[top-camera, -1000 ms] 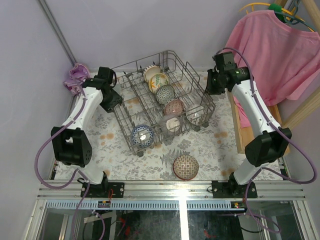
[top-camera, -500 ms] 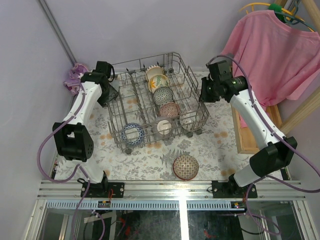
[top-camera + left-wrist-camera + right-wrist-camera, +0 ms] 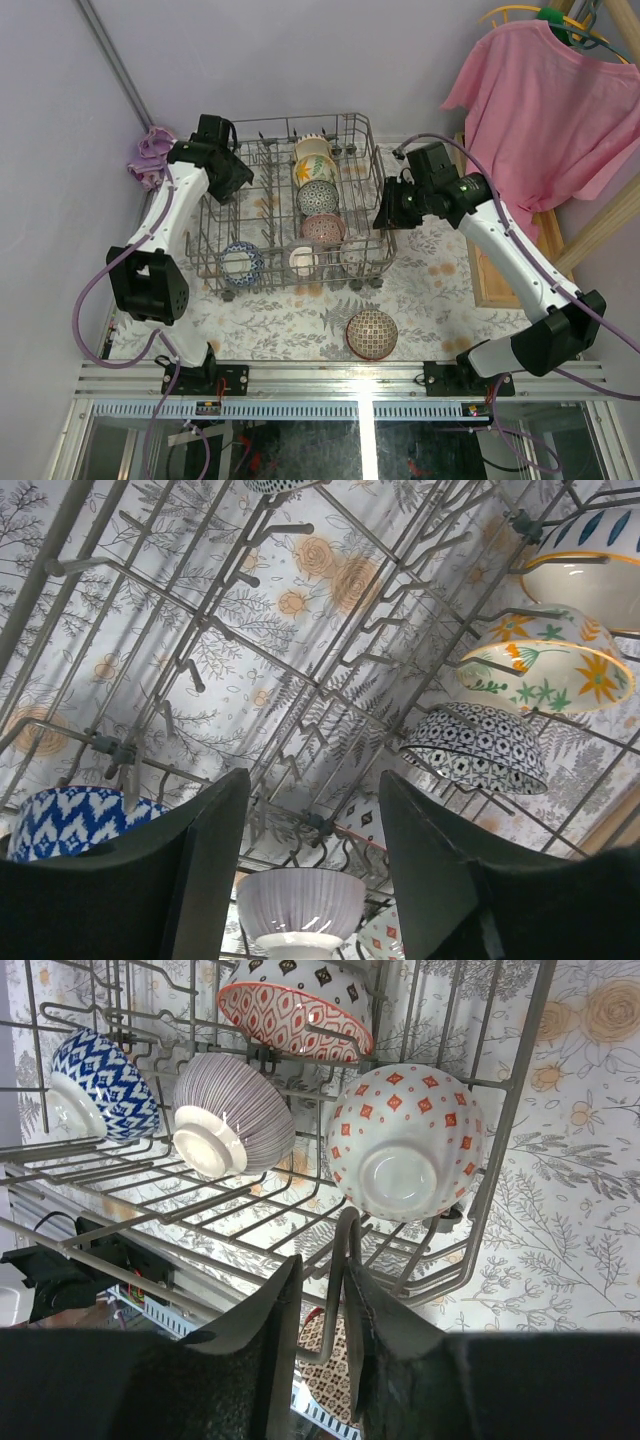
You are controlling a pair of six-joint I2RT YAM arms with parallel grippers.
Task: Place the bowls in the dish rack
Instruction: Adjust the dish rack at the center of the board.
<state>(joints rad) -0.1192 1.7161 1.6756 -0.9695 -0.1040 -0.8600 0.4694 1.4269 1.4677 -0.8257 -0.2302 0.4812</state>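
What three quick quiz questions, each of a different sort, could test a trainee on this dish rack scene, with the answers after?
1. True or false: no bowl is left outside the dish rack.
2. What is the right gripper clamped on? A) a bowl's rim B) a wire of the dish rack C) nothing
3. Fill in: the jaws of the left gripper stand ____.
Key: 1. False: one red-patterned bowl stands upright on the table, in front of the rack. 2. B. 3. open, wide apart.
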